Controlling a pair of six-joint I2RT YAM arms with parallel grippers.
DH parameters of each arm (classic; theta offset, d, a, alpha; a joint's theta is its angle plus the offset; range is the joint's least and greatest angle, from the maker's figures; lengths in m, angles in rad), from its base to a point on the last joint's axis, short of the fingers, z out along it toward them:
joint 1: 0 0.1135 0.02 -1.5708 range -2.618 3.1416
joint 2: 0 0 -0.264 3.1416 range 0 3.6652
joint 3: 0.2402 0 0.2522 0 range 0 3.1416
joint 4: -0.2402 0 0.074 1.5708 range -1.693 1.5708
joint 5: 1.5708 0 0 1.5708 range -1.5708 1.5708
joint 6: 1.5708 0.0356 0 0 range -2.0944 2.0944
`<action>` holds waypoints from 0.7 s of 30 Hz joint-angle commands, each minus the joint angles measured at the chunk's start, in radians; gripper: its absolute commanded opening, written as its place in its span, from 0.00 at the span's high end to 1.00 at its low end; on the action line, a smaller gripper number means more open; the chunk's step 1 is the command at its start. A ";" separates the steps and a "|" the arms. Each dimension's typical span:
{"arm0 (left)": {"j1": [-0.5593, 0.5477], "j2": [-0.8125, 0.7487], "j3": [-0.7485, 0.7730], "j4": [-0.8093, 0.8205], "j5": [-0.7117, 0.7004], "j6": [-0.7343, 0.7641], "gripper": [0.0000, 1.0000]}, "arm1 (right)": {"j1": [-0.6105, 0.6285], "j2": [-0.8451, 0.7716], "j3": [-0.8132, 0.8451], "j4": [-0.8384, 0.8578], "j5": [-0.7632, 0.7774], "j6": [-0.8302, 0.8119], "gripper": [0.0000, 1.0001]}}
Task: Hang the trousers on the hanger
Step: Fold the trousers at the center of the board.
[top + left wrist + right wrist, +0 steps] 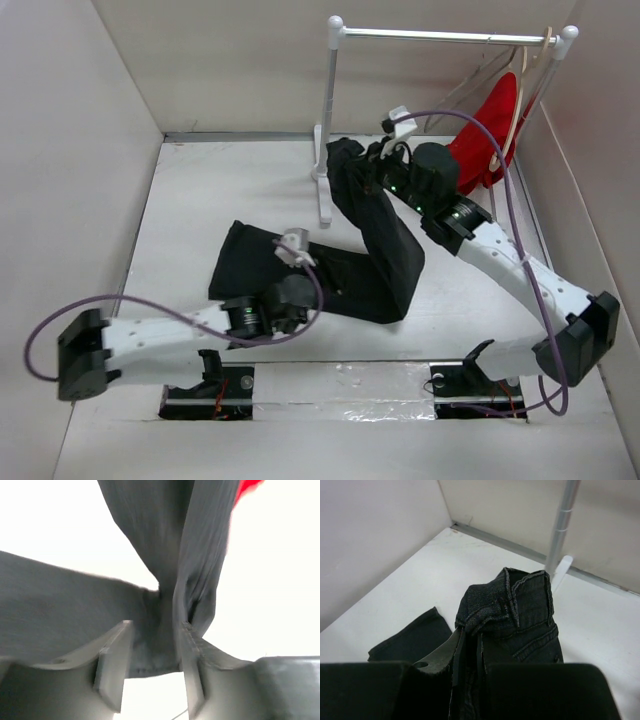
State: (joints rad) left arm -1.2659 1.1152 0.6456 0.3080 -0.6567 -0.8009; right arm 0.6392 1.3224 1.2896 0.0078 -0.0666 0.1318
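Note:
The black trousers (385, 255) lie across the table with one leg stretched to the left (240, 262). Their waistband (520, 597) is lifted up, and my right gripper (372, 167) (470, 634) is shut on it beside the rack post. Well above the middle of the cloth, my left gripper (300, 275) (155, 627) is open, jaws apart, with nothing between the fingers (114, 662). The thin pale hanger (487, 66) hangs on the rail at the far right, away from both grippers.
A white clothes rack stands at the back, with its rail (440, 36) and post (328, 120) (561, 522). A red garment (488, 130) (247, 486) hangs on a thicker beige hanger (521, 85) behind the right arm. Walls close in the table on three sides.

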 commanded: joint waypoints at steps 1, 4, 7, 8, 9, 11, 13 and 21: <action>0.023 -0.269 -0.032 -0.211 -0.213 -0.004 0.66 | 0.062 0.041 0.115 0.136 -0.003 -0.003 1.00; 0.082 -0.478 -0.005 -0.302 -0.207 0.037 0.76 | 0.121 0.127 0.192 0.124 0.039 -0.024 1.00; 0.112 -0.630 0.026 -0.378 -0.222 0.066 0.80 | 0.186 0.231 0.269 0.127 0.062 -0.037 1.00; 0.112 -0.656 0.037 -0.388 -0.248 0.081 0.80 | 0.207 0.262 0.287 0.126 0.062 -0.038 1.00; 0.112 -0.675 0.052 -0.447 -0.265 0.075 0.81 | 0.229 0.294 0.307 0.127 0.092 -0.041 1.00; 0.112 -0.721 0.098 -0.510 -0.302 0.063 0.82 | 0.292 0.401 0.358 0.136 0.117 -0.044 1.00; 0.112 -0.758 0.101 -0.549 -0.323 0.052 0.82 | 0.336 0.481 0.388 0.147 0.122 -0.040 1.00; 0.112 -0.811 0.124 -0.638 -0.392 0.000 0.77 | 0.488 0.738 0.449 0.158 0.027 0.005 0.36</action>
State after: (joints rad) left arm -1.1564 0.3176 0.7269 -0.2703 -0.9878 -0.7723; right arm 1.1004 2.1109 1.7344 0.0765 -0.0013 0.1131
